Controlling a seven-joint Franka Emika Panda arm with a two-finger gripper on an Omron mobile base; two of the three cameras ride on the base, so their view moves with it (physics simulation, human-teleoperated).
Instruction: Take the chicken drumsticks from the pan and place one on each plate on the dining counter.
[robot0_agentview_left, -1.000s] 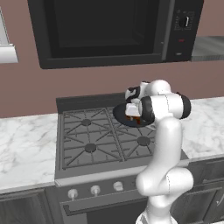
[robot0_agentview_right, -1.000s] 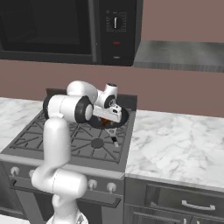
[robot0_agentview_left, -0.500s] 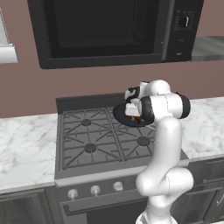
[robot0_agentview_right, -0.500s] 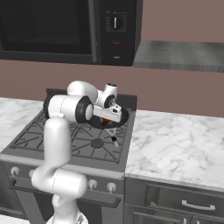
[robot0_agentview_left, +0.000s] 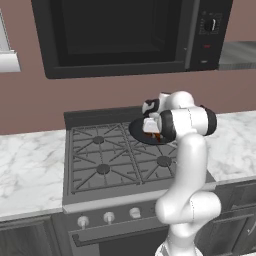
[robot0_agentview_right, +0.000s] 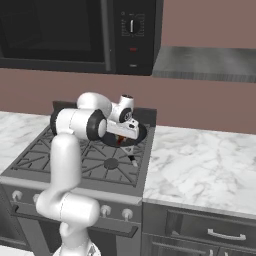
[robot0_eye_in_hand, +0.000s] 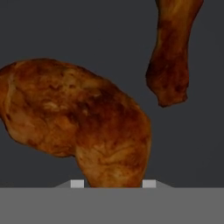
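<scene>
Pan (robot0_agentview_left: 141, 131) on far right burner | drumstick (robot0_eye_in_hand: 78, 122) in pan, narrower end between my gripper's (robot0_eye_in_hand: 113, 183) tips, long axis running left in hand view | fingers narrowed at its flanks, firm hold I could not tell | second drumstick (robot0_eye_in_hand: 173, 52) just beyond, apart.

White glossy arm (robot0_agentview_left: 187, 165), rounded tube links, bulbous base segment. Dark grey-black rings at the joints, widest band at the elbow (robot0_agentview_right: 95, 125). Small white boxy tool (robot0_agentview_right: 125, 131) with a short round cap on top; pale square finger tips (robot0_eye_in_hand: 77, 183).
</scene>
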